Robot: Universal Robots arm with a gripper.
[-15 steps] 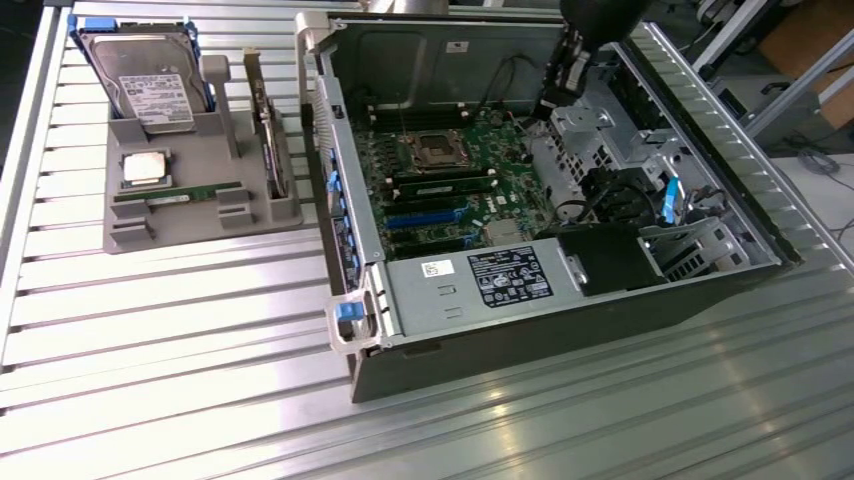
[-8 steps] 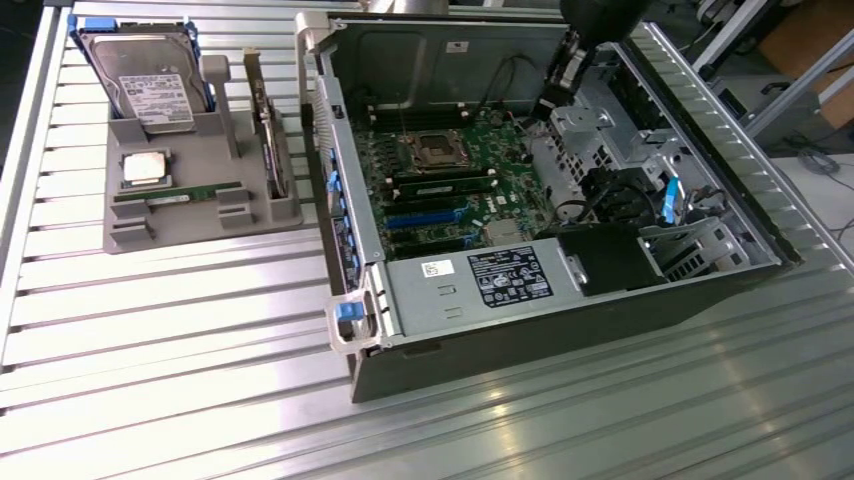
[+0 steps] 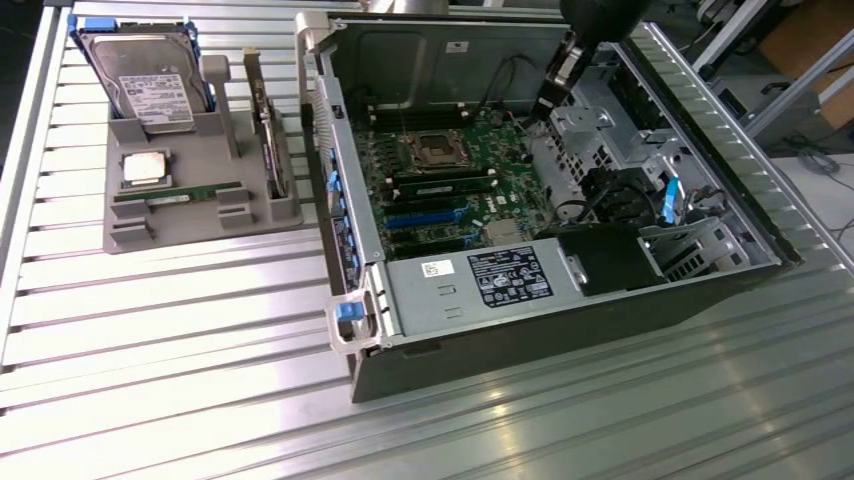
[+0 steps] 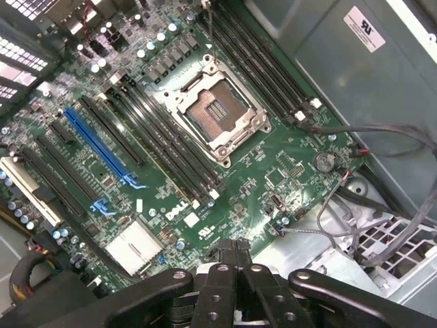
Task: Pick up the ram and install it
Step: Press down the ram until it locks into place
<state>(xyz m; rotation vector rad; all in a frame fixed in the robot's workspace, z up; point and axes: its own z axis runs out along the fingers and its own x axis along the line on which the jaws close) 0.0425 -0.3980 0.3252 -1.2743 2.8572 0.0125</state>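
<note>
Gripper [image 4: 235,256] shut, empty, above the motherboard [image 4: 205,137] — the ram [image 3: 180,195] lies well off toward the exterior view's left, lengthwise across its holder [image 3: 200,215].

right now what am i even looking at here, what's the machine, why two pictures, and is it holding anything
It is a robot arm working on an open computer case on a metal table. The exterior view looks from off the arm; the wrist view looks down past the claw at the motherboard with its empty processor socket. The claw is shut, with nothing visible between its fingers. On the exterior view's left, a grey tray holds a hard drive, a CPU chip and a ram stick.
</note>
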